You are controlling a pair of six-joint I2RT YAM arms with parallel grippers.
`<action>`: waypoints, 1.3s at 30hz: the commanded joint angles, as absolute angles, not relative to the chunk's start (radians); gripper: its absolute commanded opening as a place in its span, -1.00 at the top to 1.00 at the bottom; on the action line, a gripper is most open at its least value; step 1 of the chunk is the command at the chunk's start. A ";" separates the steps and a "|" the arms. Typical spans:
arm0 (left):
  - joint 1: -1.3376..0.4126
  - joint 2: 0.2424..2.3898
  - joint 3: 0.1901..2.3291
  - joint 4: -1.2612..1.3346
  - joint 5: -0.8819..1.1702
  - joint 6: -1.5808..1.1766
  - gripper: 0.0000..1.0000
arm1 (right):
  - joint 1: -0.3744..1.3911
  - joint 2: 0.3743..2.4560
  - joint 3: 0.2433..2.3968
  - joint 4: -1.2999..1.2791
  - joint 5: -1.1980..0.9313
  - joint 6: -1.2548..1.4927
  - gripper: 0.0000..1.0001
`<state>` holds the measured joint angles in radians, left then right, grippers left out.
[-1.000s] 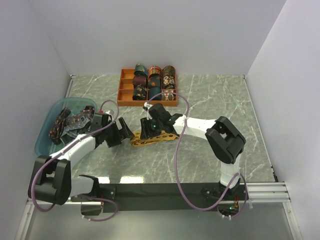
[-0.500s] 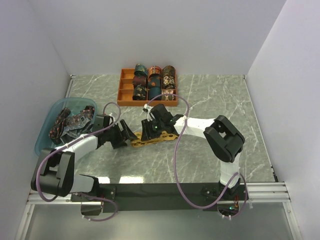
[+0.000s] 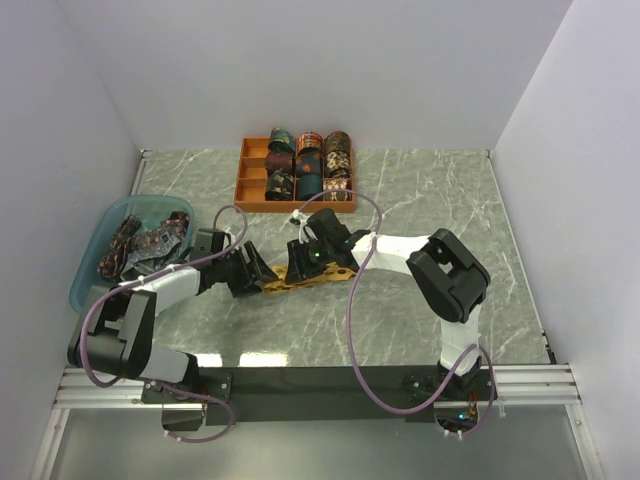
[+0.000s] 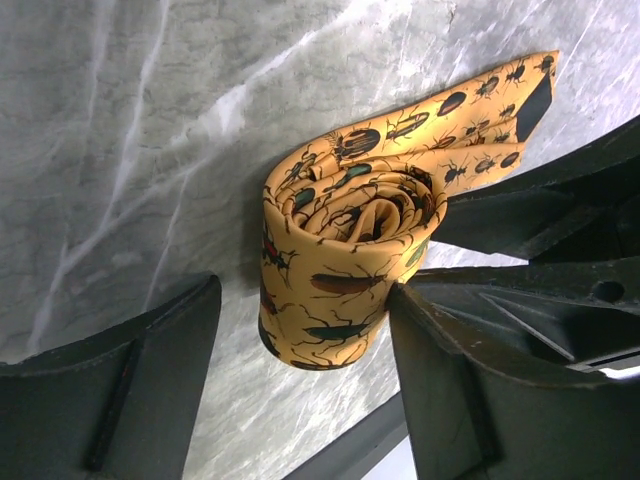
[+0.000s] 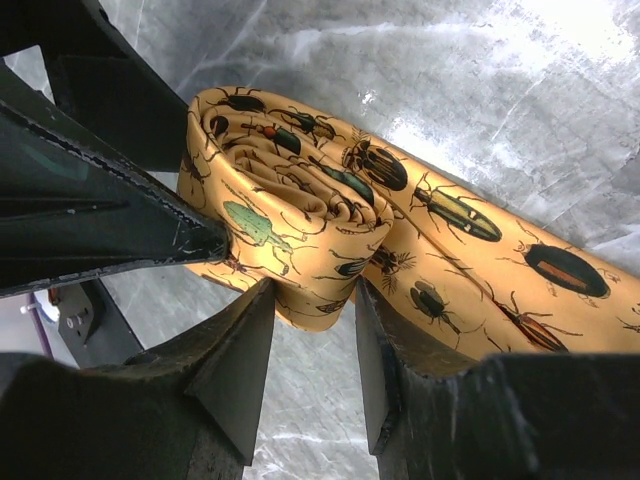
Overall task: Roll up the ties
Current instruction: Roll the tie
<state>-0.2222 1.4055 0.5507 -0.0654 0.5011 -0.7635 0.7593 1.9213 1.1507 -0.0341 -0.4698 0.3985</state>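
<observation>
The mustard-gold tie (image 3: 335,272), printed with beetles, lies on the marble table, mostly wound into a roll (image 4: 340,265) with a short tail (image 4: 500,95) trailing off. My left gripper (image 4: 300,300) is open around the roll: its right finger (image 4: 470,380) touches the fabric and its left finger (image 4: 120,390) stands apart. From the opposite side my right gripper (image 5: 312,295) is shut on the roll's edge (image 5: 290,220), both fingers pressing the fabric. In the top view the left gripper (image 3: 262,272) and right gripper (image 3: 298,268) meet at mid-table.
An orange compartment tray (image 3: 250,180) at the back holds several rolled ties (image 3: 310,165). A translucent blue basin (image 3: 90,275) at the left holds loose dark ties (image 3: 145,245). White walls enclose the table.
My left gripper has reached rightward until its fingers flank the roll. The right gripper with the tie has shifted slightly, and the loose tail looks shorter.
</observation>
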 commanded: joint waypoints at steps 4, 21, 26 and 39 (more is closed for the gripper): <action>-0.259 1.450 0.586 -0.054 0.497 -0.739 -0.44 | 0.747 1.944 1.140 -0.002 -0.483 0.385 0.11; -0.299 1.473 0.597 -0.054 0.476 -0.747 0.30 | 0.729 1.901 1.123 -0.002 -0.466 0.394 0.10; -0.299 1.467 0.601 -0.072 0.465 -0.752 0.75 | 0.700 1.801 1.091 -0.008 -0.385 0.408 0.05; -0.299 1.451 0.592 -0.069 0.491 -0.752 0.95 | 0.560 1.841 1.104 -0.120 -0.319 0.465 0.05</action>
